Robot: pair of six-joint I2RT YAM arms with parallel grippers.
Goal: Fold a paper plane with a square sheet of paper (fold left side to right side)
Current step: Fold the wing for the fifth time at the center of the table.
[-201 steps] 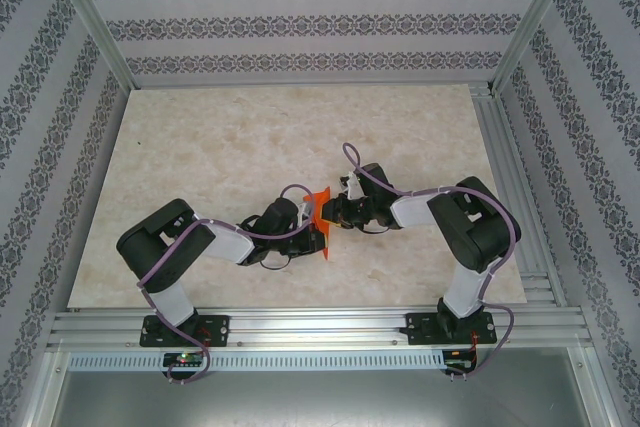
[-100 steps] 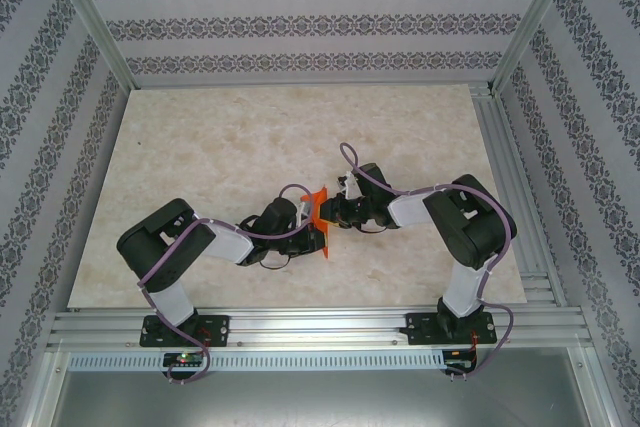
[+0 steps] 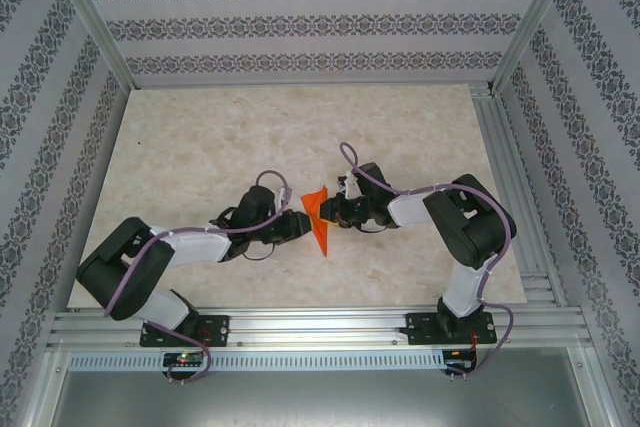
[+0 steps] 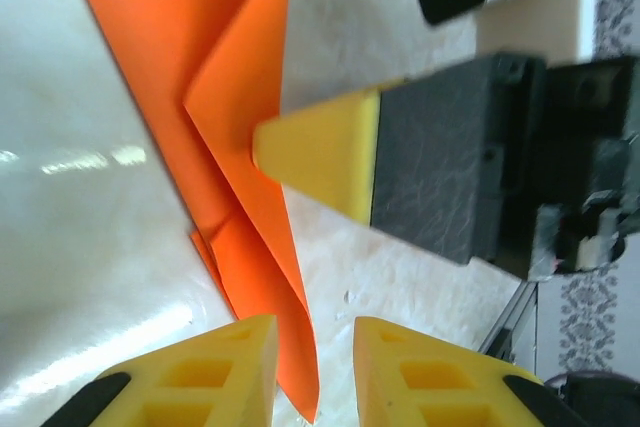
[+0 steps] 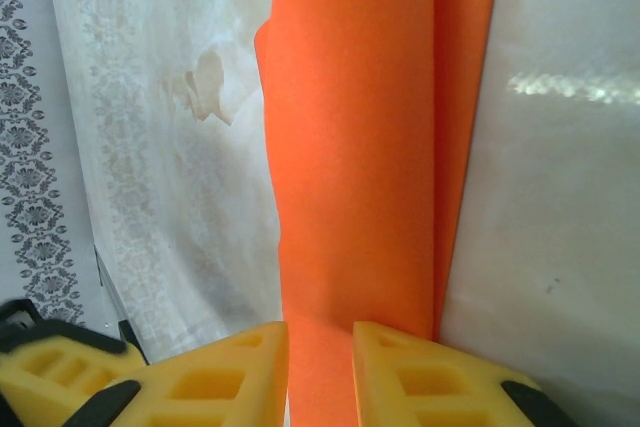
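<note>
one orange sheet of paper (image 3: 317,203), one left gripper (image 3: 299,225), one right gripper (image 3: 330,215), one table (image 3: 200,147).

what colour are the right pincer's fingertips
Yellow. The right pincer shows clearest in the right wrist view, with the orange paper under its fingertips.

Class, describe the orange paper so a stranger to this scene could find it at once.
Start at the pale marbled table, near its middle, where two black arms meet. Under the right tool is the orange paper, a creased pointed wedge: the only orange thing there.
</note>
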